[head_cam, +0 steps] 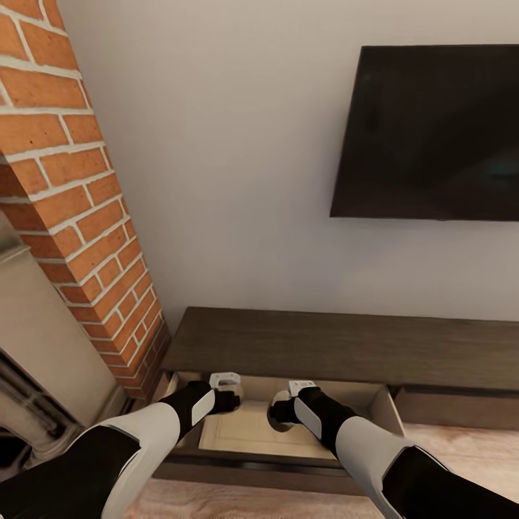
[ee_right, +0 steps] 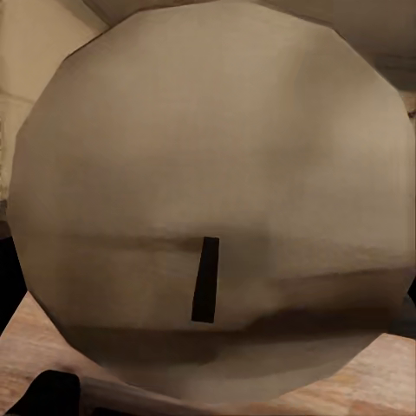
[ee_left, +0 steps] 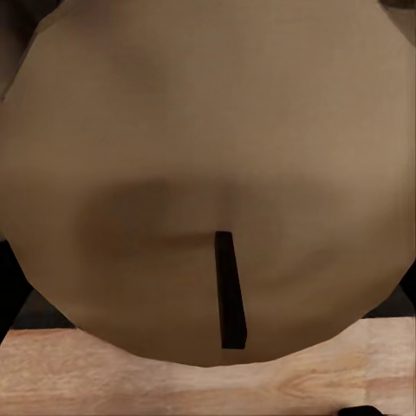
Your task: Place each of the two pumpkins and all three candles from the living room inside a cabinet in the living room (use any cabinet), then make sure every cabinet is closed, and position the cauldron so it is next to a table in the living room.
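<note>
The long low dark-brown cabinet [head_cam: 346,346] stands against the wall with one drawer [head_cam: 245,432] pulled out, its pale beige inside showing. Both arms reach down over that drawer. My left gripper [head_cam: 229,393] and right gripper [head_cam: 285,407] hang side by side above the drawer's back half. A candle [ee_left: 208,173] with a pale flat top and a dark wick sits right in front of the left wrist camera. Another candle [ee_right: 208,156] sits just as close to the right wrist camera, and its round top [head_cam: 277,417] also shows in the head view. The fingers are hidden behind the candles.
A red brick chimney [head_cam: 79,180] and a pale fireplace surround [head_cam: 36,339] rise close at the left. A black television [head_cam: 432,130] hangs on the wall above the cabinet. Pale wood floor [head_cam: 468,454] lies in front at the right.
</note>
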### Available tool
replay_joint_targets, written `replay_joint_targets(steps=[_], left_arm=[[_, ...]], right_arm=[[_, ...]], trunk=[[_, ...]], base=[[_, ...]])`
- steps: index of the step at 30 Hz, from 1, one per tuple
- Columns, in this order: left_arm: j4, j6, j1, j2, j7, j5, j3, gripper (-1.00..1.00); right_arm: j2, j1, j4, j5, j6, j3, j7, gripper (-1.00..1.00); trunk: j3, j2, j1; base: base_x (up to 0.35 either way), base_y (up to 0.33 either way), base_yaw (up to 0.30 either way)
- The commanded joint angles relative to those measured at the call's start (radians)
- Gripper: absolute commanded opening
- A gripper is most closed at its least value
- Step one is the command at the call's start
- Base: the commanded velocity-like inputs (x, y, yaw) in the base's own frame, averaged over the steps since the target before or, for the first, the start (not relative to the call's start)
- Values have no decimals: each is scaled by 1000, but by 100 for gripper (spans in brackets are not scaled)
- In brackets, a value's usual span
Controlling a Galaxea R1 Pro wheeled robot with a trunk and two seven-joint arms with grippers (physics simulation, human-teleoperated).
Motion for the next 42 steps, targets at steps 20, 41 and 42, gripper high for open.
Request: replay_joint_targets(steps=[20,41,42], left_arm=[[-2,-8,0,0,-4,8,-9,-100],[-1,-13,1,0,-42,5,-9,-100],[-2,-13,1,0,-46,3,-9,-100]], right_arm=[[0,-1,-2,-7,3,4,-7,-100],[0,-1,-2,-8,1,4,-7,-100],[0,-1,-2,-8,1,4,-7,-100]], trunk=[[-8,-1,0],[-12,-1,0],[-13,-1,0]], base=[[17,-23,18],[1,-37,8],[0,-2,66]])
